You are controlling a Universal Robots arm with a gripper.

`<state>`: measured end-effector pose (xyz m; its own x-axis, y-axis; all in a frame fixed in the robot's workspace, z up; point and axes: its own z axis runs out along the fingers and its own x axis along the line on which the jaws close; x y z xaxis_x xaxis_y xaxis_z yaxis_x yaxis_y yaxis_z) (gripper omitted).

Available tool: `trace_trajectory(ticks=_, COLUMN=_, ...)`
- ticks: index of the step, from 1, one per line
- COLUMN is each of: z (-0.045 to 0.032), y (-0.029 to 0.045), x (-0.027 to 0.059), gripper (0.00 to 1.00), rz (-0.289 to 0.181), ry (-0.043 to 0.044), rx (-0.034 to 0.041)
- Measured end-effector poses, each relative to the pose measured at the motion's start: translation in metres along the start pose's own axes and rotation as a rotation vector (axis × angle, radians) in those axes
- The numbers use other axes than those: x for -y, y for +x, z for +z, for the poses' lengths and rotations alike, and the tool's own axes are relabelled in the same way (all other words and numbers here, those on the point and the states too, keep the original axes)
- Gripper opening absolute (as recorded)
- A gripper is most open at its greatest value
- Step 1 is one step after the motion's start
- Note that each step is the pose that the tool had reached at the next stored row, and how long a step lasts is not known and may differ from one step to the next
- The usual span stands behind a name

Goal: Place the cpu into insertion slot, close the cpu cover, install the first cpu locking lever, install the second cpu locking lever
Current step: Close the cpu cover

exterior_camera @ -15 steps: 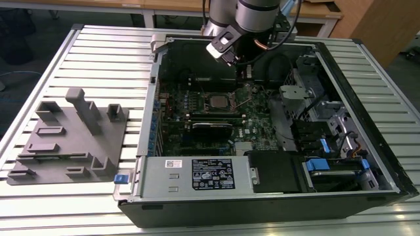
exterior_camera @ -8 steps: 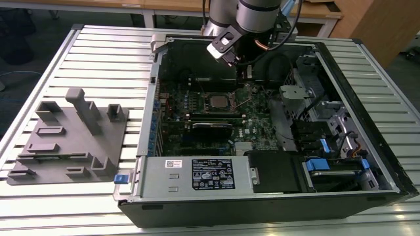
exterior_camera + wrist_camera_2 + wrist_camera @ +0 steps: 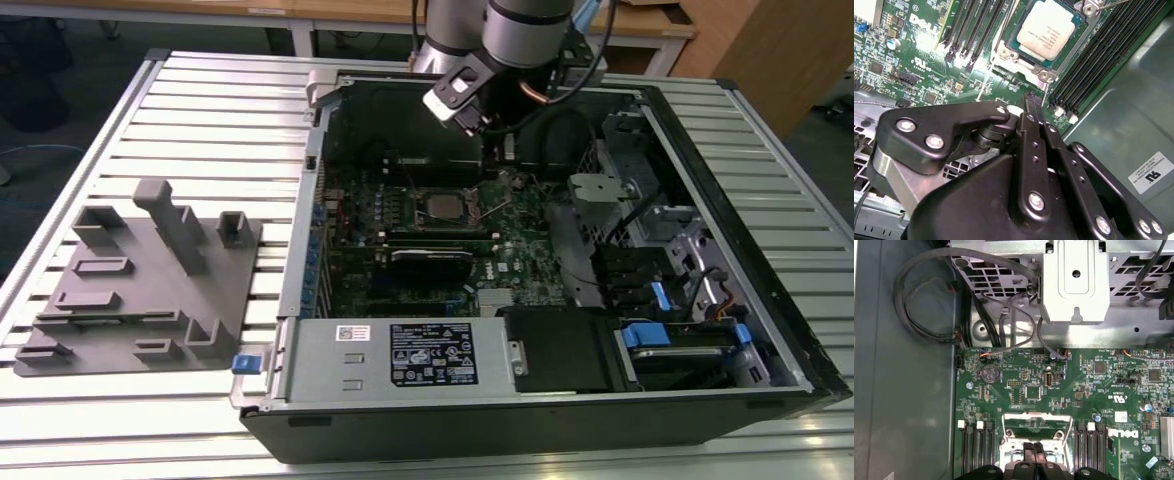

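Cpu [image 3: 1046,31] seated; hand [image 3: 1033,447], pressed together and empty, stood at open cpu cover [image 3: 1013,440], which needed gentle, even lowering.

Exterior view: even overhead light, shadows soft. Slatted table [image 3: 174,110] is bright, with a pale sheen along its near edge, and its slats read straight out to the corners. Inside, the computer case [image 3: 534,430] is dimmer, darkest under the arm [image 3: 527,25] at the case's far edge. A highlight streak runs down the arm's silver shell.

Second wrist view: cpu [image 3: 1046,31] top washed pale by glare. Small glints on the gripper [image 3: 1030,102] screws and glossy black links.

First wrist view: metal bracket [image 3: 1076,280] brightest. Grey panel [image 3: 904,390] flat, with faint reflections. Cables [image 3: 899,300] throw soft shadows.
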<state>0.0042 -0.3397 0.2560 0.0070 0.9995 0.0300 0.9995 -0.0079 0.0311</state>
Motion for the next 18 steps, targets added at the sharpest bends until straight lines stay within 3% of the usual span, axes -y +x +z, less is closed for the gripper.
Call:
trace_trajectory(ticks=12, z=0.0014, y=0.0, x=-0.009, gripper=0.11, rz=0.0, ry=0.0, rx=0.0)
trace_trajectory(ticks=18, z=0.0005, y=0.0001, x=-0.0093, gripper=0.11, rz=0.0, ry=0.0, rx=0.0001)
